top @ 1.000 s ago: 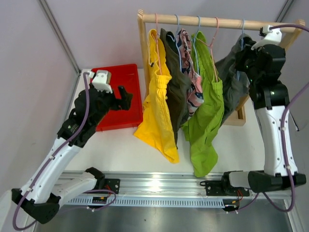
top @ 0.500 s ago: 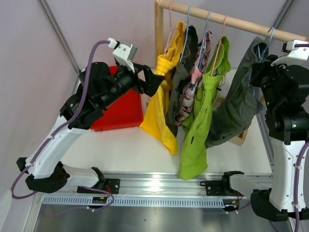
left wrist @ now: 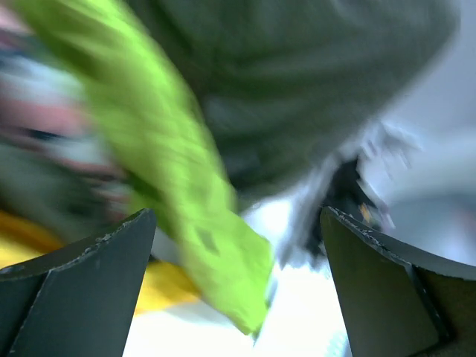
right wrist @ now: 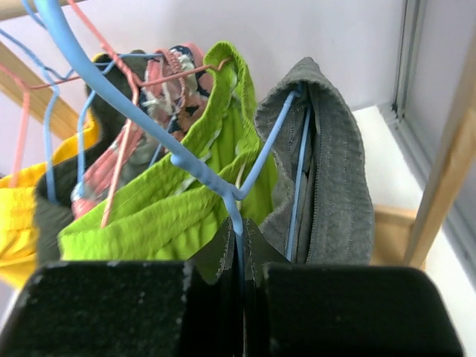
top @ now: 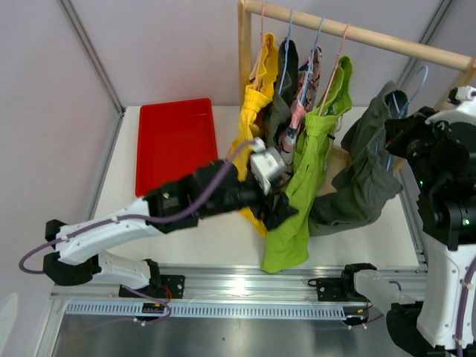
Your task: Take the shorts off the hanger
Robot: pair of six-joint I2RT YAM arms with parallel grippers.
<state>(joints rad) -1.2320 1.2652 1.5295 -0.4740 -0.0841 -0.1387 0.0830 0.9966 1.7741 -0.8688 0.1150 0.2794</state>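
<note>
White tabletop point(top: 223, 242) below, right gripper point(right wrist: 239, 236) clamps the blue hanger point(right wrist: 197, 165); left gripper point(left wrist: 234, 223), jaws wide, likely must next seize grey shorts point(left wrist: 312, 82) ahead.

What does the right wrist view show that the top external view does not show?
Only the right wrist view shows the right gripper shut on the wire of the blue hanger. Only the top external view shows the red tray and the left gripper. Both show the lime green shorts, and the grey shorts on the blue hanger.
</note>
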